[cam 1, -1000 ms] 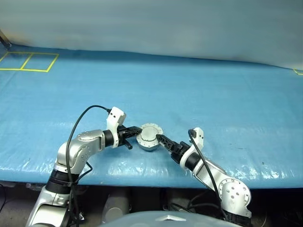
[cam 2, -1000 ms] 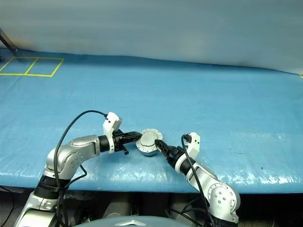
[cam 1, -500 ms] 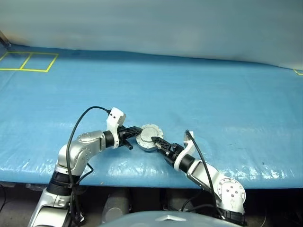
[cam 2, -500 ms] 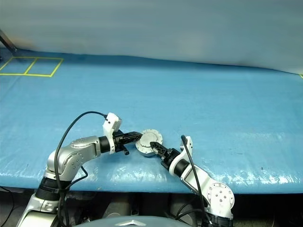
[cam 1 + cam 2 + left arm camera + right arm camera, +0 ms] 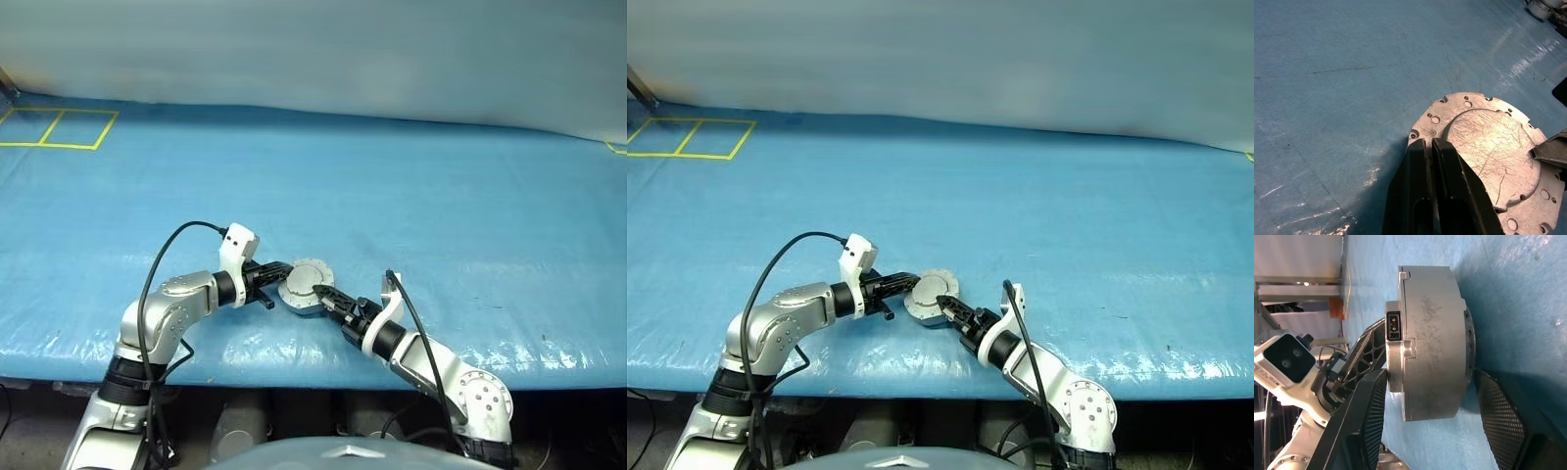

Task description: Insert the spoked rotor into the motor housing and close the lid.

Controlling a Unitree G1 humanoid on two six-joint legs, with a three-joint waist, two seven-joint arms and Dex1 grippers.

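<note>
Lying across the whole scene is a blue tarp (image 5: 411,196), with yellow taped squares (image 5: 54,127) marked at its far left corner.

Toward the near edge, the left gripper (image 5: 278,279) reaches in from the left, a black cable (image 5: 162,259) looping over its arm. Its two black fingers (image 5: 1432,196) are pressed together, closed, and their tips rest on the rim of the motor housing (image 5: 307,288), at the edge of the lid (image 5: 1488,156). From the left wrist view it cannot be told whether the tips pinch the rim or only lie against it.

The housing sits on the tarp between the two grippers, a squat round grey metal case. Its lid is down, flat over the top: a scratched silver disc with a raised round centre and small holes around its border. On the side wall a small rectangular socket (image 5: 1393,326) shows.

To the right, the right gripper (image 5: 323,294) comes in from the near right, pointing at the housing. Its fingers (image 5: 1369,423) are spread apart, one on each side of the case, straddling its height; in the right wrist view one finger lies against the lid side and the other stands just beside the bottom face.
</note>
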